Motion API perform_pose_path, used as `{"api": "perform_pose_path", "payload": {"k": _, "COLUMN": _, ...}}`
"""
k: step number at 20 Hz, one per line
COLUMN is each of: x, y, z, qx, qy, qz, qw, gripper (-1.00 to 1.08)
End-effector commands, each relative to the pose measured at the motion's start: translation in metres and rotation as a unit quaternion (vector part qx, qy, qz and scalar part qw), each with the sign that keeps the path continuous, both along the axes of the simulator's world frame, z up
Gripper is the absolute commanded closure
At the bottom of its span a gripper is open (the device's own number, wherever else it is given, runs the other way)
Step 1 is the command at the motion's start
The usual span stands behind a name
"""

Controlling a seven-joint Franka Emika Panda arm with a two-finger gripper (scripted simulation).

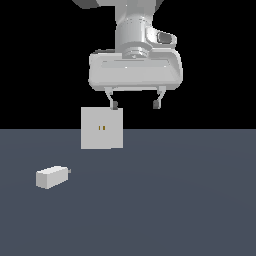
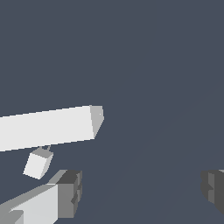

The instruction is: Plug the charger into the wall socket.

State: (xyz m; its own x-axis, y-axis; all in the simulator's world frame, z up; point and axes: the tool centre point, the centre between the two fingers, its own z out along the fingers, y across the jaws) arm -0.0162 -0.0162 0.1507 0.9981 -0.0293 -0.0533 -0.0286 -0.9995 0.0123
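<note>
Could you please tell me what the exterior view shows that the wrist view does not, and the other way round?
Only the exterior view shows the front face of the wall socket with its two orange-brown slots, and the arm's wrist and hand body above the gripper.

Only the wrist view shows the socket from above, as a thin edge, with the two fingertips seen close up.

Both show the charger lying on the grey floor, ungrasped, apart from the socket, and the gripper open and empty.
</note>
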Motion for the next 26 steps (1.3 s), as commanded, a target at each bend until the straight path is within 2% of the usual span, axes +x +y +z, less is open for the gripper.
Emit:
{"api": "perform_pose_path", "payload": {"k": 1, "x": 0.0, "y": 0.0, "z": 0.0, "qx": 0.0, "qy": 0.0, "qz": 0.0, "qw": 1.0, "gripper": -0.92}}
{"api": "perform_pose_path", "payload": {"k": 12, "x": -0.009, "y": 0.013, "z": -0.006, "qx": -0.003, "qy": -0.018, "qz": -0.016, "qw": 0.9997, "gripper": -0.92}}
{"api": "perform_pose_path", "payload": {"k": 26, "x": -0.035, "y": 0.064, "z": -0.032, "qx": -0.012, "qy": -0.088, "qz": -0.075, "qw": 0.9932, "gripper": -0.92}}
